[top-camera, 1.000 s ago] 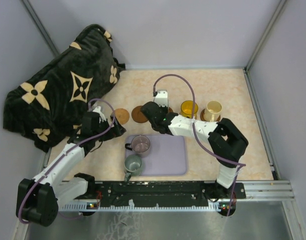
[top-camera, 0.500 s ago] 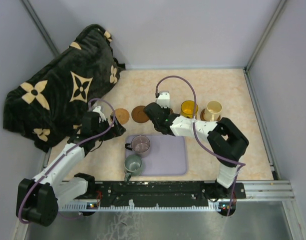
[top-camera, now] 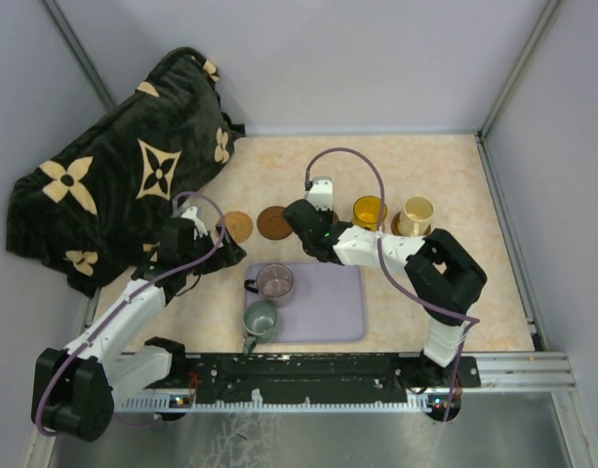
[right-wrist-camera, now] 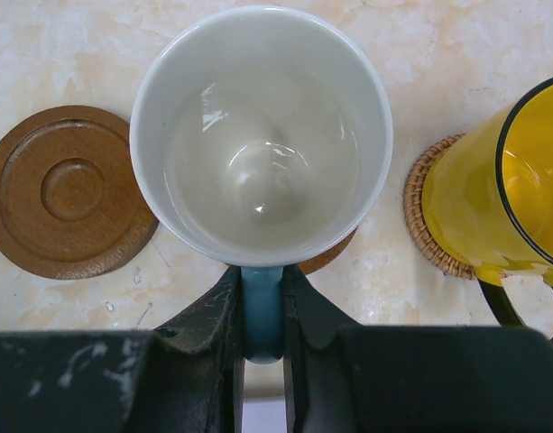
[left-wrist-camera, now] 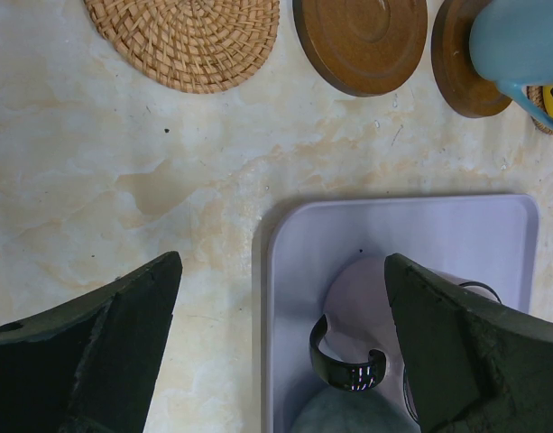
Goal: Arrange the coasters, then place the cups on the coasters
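Note:
My right gripper (right-wrist-camera: 262, 316) is shut on the blue handle (right-wrist-camera: 262, 307) of the white cup (right-wrist-camera: 261, 135). It holds the cup upright over a dark brown coaster (right-wrist-camera: 332, 256); whether they touch is unclear. Another dark brown coaster (right-wrist-camera: 69, 191) lies bare to its left, and a woven tan coaster (top-camera: 238, 226) lies further left. The yellow cup (top-camera: 369, 212) and the cream cup (top-camera: 416, 214) each stand on a coaster. The purple-grey cup (top-camera: 275, 283) and the grey-green cup (top-camera: 260, 320) stand at the lavender tray's left edge. My left gripper (left-wrist-camera: 281, 325) hovers open over that edge, holding nothing.
The lavender tray (top-camera: 328, 302) lies in front of the row of coasters. A dark blanket with tan flowers (top-camera: 123, 175) is heaped at the far left. Grey walls close the table at the back and sides.
The right gripper has held the white cup almost still. The left arm has not moved.

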You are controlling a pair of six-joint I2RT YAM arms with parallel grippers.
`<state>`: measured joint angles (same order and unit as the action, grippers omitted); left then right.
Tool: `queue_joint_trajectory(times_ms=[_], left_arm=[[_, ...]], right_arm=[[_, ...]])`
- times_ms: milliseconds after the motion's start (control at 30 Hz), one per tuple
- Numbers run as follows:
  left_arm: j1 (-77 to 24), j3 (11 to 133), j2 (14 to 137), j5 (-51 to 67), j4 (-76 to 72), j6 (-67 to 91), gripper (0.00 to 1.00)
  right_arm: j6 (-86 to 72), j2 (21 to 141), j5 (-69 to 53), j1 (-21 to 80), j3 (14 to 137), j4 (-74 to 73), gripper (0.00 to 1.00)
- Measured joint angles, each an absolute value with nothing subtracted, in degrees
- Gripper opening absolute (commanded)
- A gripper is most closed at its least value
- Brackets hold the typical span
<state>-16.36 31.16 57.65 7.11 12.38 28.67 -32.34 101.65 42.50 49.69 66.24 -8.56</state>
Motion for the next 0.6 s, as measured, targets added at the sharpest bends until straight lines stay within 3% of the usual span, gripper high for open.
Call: queue_joint_trajectory(times_ms=[600], left_arm=[[-16.36, 31.16, 57.67, 7.09, 12.38, 28.67, 0.99]], right_arm=[[-32.82, 101.62, 42.54, 49.69, 65.56, -8.51, 0.0]])
